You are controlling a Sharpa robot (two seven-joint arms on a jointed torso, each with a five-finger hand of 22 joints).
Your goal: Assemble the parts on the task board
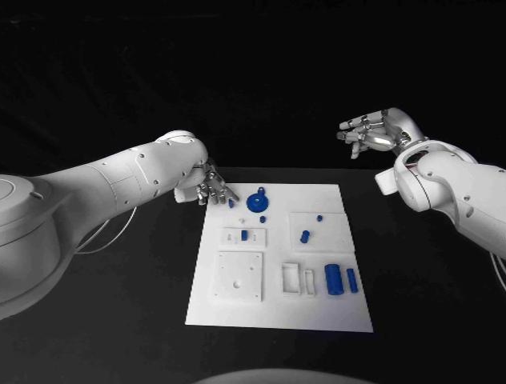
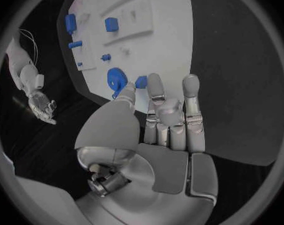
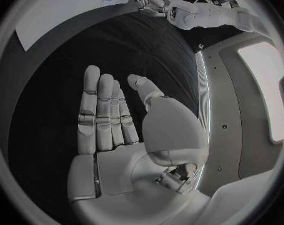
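The white task board (image 1: 279, 308) lies in the middle of the black table. My left hand (image 1: 213, 190) hovers at the board's far left corner with its fingers apart. In the left wrist view, a small blue part (image 2: 141, 81) lies between the thumb and forefinger tips of my left hand (image 2: 170, 120), beside a blue gear-like disc (image 2: 116, 78). That disc (image 1: 258, 202) sits near the board's far edge. My right hand (image 1: 375, 132) is raised high behind the board's far right, held flat and holding nothing; its palm (image 3: 116, 130) faces the table.
Several small blue pegs (image 1: 305, 236) stand in the board's middle, and two larger blue cylinders (image 1: 341, 279) lie near its right edge. White raised blocks (image 1: 239, 276) occupy the board's left half. Black table surface surrounds the board on all sides.
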